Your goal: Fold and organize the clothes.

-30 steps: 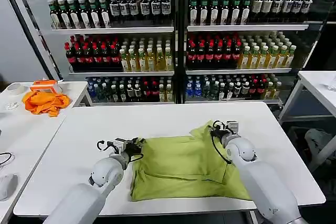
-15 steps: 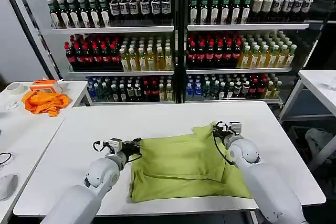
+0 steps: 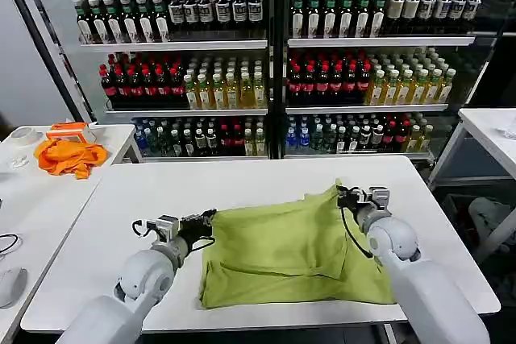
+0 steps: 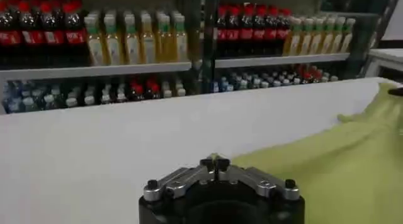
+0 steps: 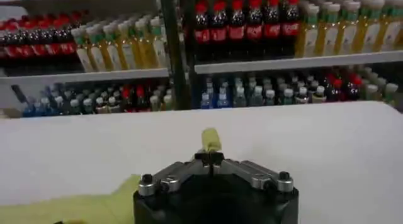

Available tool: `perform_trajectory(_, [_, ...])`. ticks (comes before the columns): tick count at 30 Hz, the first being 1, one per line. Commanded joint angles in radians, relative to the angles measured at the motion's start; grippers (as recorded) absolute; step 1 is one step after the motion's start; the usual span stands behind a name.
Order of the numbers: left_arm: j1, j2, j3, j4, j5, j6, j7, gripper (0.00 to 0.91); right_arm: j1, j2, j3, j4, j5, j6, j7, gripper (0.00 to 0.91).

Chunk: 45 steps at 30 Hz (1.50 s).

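- Now, near edge first: lime T-shirt (image 3: 286,254) lying rumpled and partly folded on the white table (image 3: 242,187), hem side toward the robot, long axis running left to right.
- Left gripper (image 3: 201,225) raised a little off the table at the shirt's left upper corner, fingers pressed together in the left wrist view (image 4: 215,162), green cloth starting right at the tips; looks pinched on that corner, judging by the fabric bunching there.
- Right gripper (image 3: 347,196) at the far right corner, raised a little off the table, fingers pressed together on a yellow-green tab of cloth poking up between them (image 5: 211,141).
- Key relation: shirt stretched between the two grippers, body of it toward the robot from both, so any pull goes along that left-right axis; each arm at its own corner, neither nearer.
- Off to the far left, orange cloth (image 3: 70,156) on a side table, well apart from the work.
- Farthest back, shelves of bottled drinks (image 3: 274,62) behind the table.
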<state>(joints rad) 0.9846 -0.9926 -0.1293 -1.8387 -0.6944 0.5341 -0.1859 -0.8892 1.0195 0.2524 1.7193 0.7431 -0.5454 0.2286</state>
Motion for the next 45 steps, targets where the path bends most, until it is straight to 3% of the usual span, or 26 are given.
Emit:
perform_trajectory(1, [0.100,0.024,-0.020,-0.111,-0.003,0.003,0.003,0.030,-0.265,-0.047,0.143,0.291,0.003,-0.012,0.009,0.000])
perform_trajectory(12, [0.196,0.055,-0.053,-0.170,0.020,0.019,0.017,0.030,-0.470,-0.042,0.256,0.405,-0.014,-0.019,0.013,0.000])
perform_trajectory(31, [0.224,0.055,-0.046,-0.139,0.160,0.014,0.039,0.020,-0.566,0.036,0.241,0.382,-0.109,-0.033,0.009,0.000])
perform_trajectory(32, [0.223,0.054,-0.045,-0.139,0.163,0.013,0.039,0.030,-0.566,0.037,0.239,0.381,-0.115,-0.033,0.009,0.060])
perform_trajectory(33, [0.223,0.052,-0.044,-0.141,0.167,0.013,0.039,0.060,-0.566,0.042,0.232,0.380,-0.135,-0.033,0.003,0.907])
perform_trajectory(35, [0.225,0.048,-0.043,-0.145,0.176,0.012,0.038,0.373,-0.566,0.049,0.225,0.384,-0.150,-0.033,0.000,0.907])
perform_trajectory(36, [0.226,0.047,-0.042,-0.147,0.186,0.010,0.038,0.907,-0.567,0.052,0.224,0.388,-0.155,-0.032,0.000,0.907])
perform_trajectory(45, [0.293,0.003,-0.056,-0.212,0.220,-0.035,-0.020,0.907,-0.619,0.071,0.259,0.454,-0.215,0.010,-0.011,0.907])
